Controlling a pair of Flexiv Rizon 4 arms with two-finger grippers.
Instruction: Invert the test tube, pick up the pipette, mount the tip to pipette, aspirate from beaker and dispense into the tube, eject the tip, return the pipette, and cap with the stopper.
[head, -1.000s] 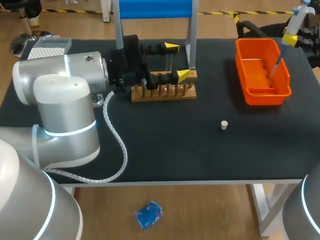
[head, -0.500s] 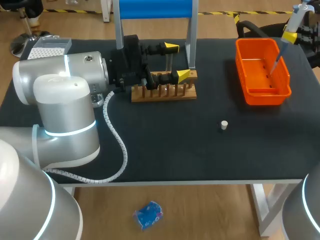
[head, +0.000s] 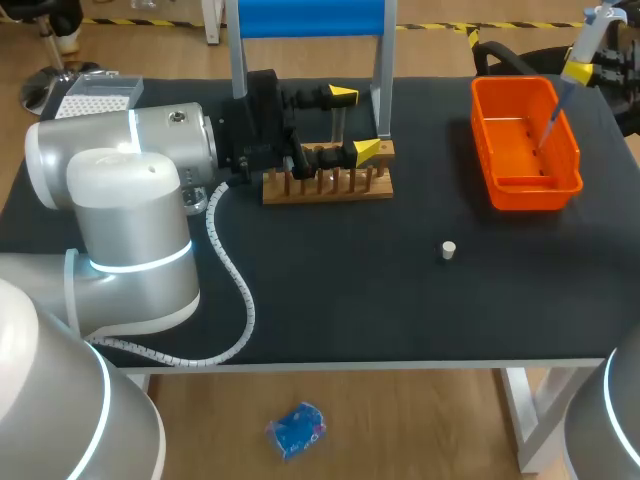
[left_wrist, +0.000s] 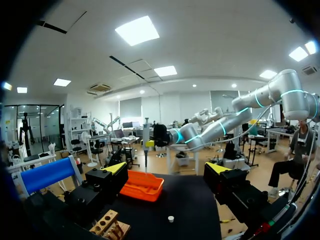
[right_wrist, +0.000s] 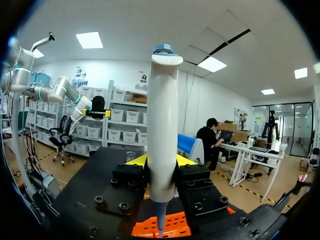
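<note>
Pipette (right_wrist: 162, 135) between right fingers (right_wrist: 132, 176) (seemingly clamped).

white pipette (head: 590, 30) upright in right claw (head: 580, 72), tip above orange bin (head: 497, 187); white stopper (head: 449, 250) on table (head: 350, 290)

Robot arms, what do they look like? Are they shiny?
The left arm and right arm are fat, rounded, silver-grey tubes with glowing pale rings. A white curly cable runs along the left one. Each ends in a blocky black gripper, the left gripper and right gripper, whose fingers have bright yellow tips.
</note>
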